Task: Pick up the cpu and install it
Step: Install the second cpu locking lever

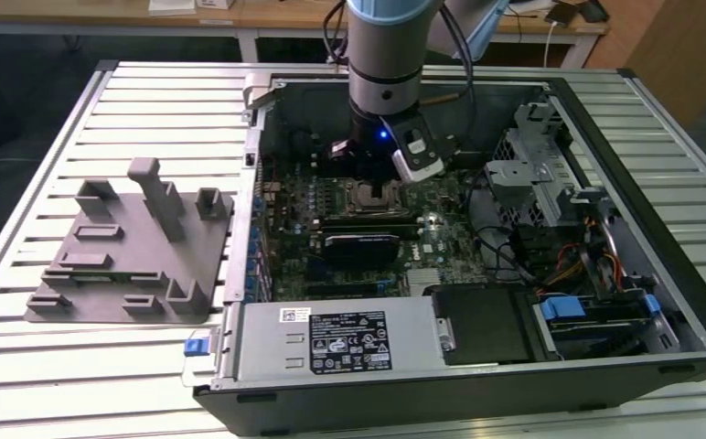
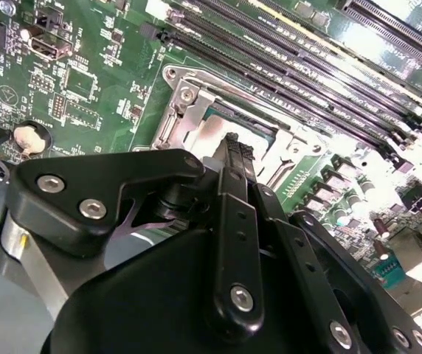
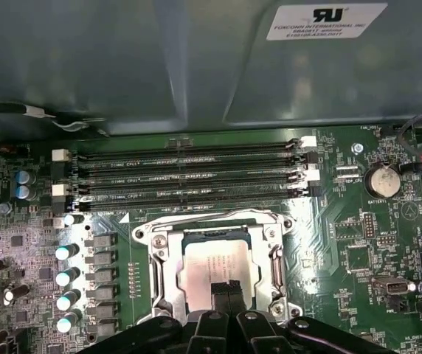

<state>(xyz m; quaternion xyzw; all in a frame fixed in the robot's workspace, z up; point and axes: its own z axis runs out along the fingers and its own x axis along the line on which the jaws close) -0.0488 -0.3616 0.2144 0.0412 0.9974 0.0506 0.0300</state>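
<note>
Grey fixture block point(image 1: 127, 256) sat on the slatted desk point(image 1: 36, 137) at the exterior view's left, right beside the open PC case point(image 1: 646, 302). Arm stood inside the case over the motherboard point(image 1: 328, 197). Cpu point(image 3: 212, 264) lay seated in the socket frame point(image 3: 159, 258), memory slots point(image 3: 189, 173) just beside it. Tool point(image 3: 226, 291) hung directly over the cpu, fingers point(image 2: 234, 158) pinched narrow together, holding nothing; whether the tips touched the chip couldn't be told.
</note>
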